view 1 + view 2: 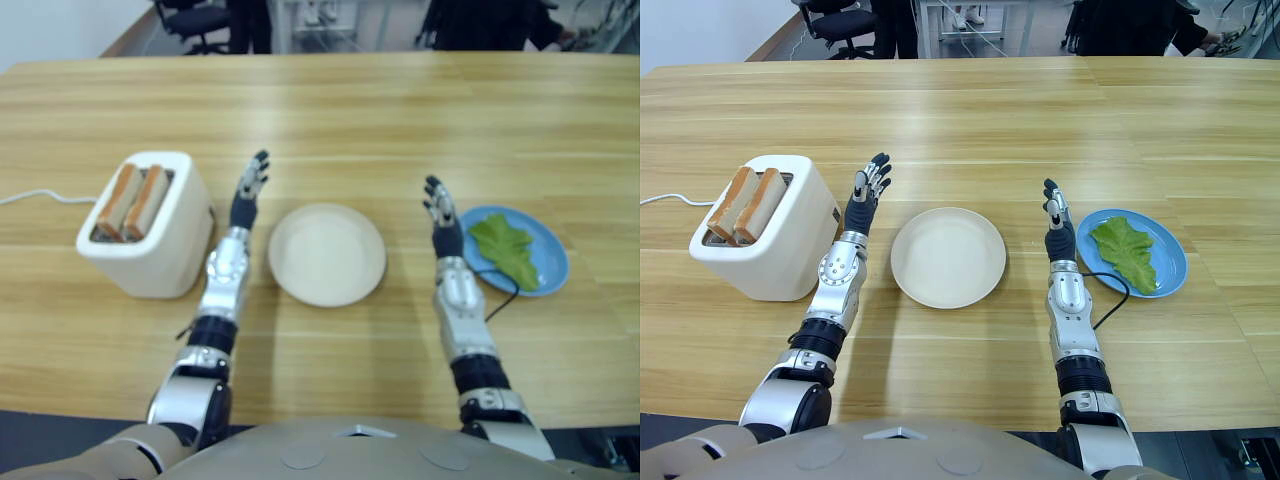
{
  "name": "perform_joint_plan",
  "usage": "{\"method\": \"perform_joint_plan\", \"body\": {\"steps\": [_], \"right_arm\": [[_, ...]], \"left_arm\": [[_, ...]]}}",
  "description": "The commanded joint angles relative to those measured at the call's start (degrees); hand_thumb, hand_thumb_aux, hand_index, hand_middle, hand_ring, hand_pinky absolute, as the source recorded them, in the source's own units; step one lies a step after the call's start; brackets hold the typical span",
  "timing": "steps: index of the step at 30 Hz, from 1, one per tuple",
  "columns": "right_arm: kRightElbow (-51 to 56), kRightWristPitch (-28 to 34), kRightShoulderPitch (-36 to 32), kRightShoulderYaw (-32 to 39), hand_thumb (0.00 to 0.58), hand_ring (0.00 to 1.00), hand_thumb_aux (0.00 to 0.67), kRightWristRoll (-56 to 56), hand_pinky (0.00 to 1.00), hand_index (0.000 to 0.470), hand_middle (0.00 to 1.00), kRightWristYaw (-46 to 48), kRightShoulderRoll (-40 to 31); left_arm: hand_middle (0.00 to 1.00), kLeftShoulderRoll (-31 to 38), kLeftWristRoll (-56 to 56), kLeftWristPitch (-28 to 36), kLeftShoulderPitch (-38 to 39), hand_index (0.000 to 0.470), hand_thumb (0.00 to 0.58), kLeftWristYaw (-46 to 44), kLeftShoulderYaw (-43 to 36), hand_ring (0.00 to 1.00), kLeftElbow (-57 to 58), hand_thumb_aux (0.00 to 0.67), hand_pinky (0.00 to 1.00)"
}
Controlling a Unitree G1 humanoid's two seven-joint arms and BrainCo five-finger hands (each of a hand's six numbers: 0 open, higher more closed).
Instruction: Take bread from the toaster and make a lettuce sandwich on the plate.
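A cream toaster (765, 245) stands at the left of the wooden table with two slices of bread (745, 203) sticking up from its slots. An empty beige plate (948, 256) lies in the middle. A green lettuce leaf (1125, 250) rests on a blue plate (1170, 262) at the right. My left hand (866, 192) hovers between the toaster and the beige plate, fingers straight and holding nothing. My right hand (1054, 210) sits between the beige plate and the blue plate, also open and empty.
A white power cord (665, 198) runs from the toaster off the left edge. A thin dark cable (1118, 295) loops by my right forearm near the blue plate. Office chairs stand beyond the table's far edge.
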Motion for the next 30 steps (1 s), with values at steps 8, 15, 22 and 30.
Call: {"method": "perform_joint_plan", "body": {"steps": [8, 15, 22, 30], "right_arm": [[0.6, 0.5, 0.3, -0.6, 0.000, 0.00, 0.000, 0.6, 0.00, 0.000, 0.00, 0.3, -0.1], [0.8, 0.6, 0.3, -0.5, 0.000, 0.00, 0.000, 0.6, 0.00, 0.000, 0.00, 0.5, 0.0], [1.4, 0.8, 0.2, -0.1, 0.000, 0.00, 0.000, 0.2, 0.00, 0.000, 0.00, 0.5, 0.1], [2.2, 0.9, 0.7, 0.8, 0.000, 0.00, 0.000, -0.6, 0.00, 0.000, 0.00, -0.6, 1.2]], "left_arm": [[0.00, 0.1, 0.5, 2.1, 0.5, 0.000, 0.000, 0.5, -0.1, 0.00, 0.4, 0.000, 0.00], [0.00, 0.3, 0.7, 2.2, 0.5, 0.000, 0.000, 0.6, -0.1, 0.00, 0.6, 0.000, 0.00], [0.00, 5.5, -0.1, 14.5, 7.5, 0.000, 0.000, -3.9, -2.7, 0.00, -39.8, 0.000, 0.00], [0.00, 33.4, -17.1, 39.9, 4.1, 0.000, 0.000, -10.3, 22.8, 0.00, -68.8, 0.000, 0.00]]}}
